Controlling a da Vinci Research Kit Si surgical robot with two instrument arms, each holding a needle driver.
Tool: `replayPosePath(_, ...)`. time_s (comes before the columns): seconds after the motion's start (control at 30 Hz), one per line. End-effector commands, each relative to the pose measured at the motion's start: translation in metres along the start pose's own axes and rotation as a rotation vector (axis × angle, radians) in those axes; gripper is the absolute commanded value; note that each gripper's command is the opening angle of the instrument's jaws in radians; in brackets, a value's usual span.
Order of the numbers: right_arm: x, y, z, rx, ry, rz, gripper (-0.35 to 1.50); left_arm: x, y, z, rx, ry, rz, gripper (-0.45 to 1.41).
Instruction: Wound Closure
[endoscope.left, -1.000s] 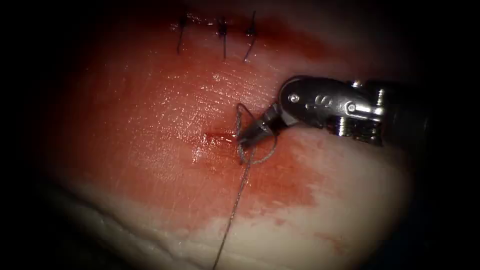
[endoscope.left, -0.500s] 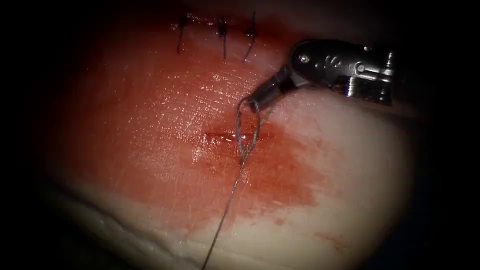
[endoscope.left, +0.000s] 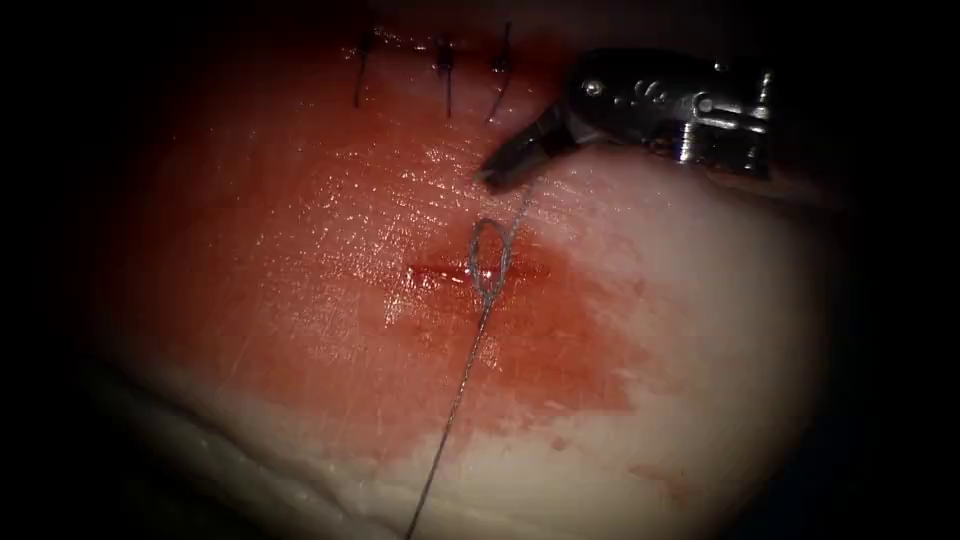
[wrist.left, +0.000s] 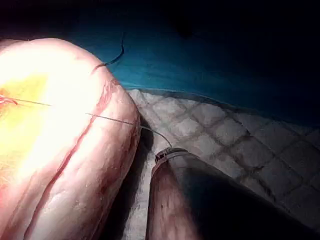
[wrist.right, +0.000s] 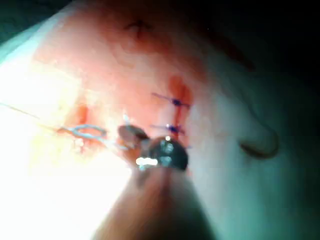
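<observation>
Right gripper sits closed just far of the cut, apparently pinching the thread running down to the loop over the cut's right end; needle lies on the tissue away from the cut, left gripper's state I can't tell.

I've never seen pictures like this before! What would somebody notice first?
Probably the shiny metal right claw, poking in from the right above the little cut in the tissue, with its jaws shut on a thin strand of thread. Next, the thread makes a small loop right over the cut, in a patch of red fluid. Three dark stitches sit in a row further up.
</observation>
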Motion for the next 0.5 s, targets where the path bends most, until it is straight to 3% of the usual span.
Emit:
replayPosePath(0.03,0.0004,0.0009,0.0006,-0.012,0.0,-0.001,-0.35,-0.0001,0.0004,0.0008,-0.006,-0.001,0.001,-0.45)
replayPosePath(0.27,0.0007,0.0015,0.0003,-0.056,-0.005,0.007,-0.35,0.0007,0.0014,0.0013,-0.014,-0.003,0.01,-0.45)
replayPosePath(0.5,0.0007,0.0019,0.0004,-0.093,-0.005,0.022,-0.35,0.0011,0.0044,0.0017,-0.041,-0.003,0.026,-0.45)
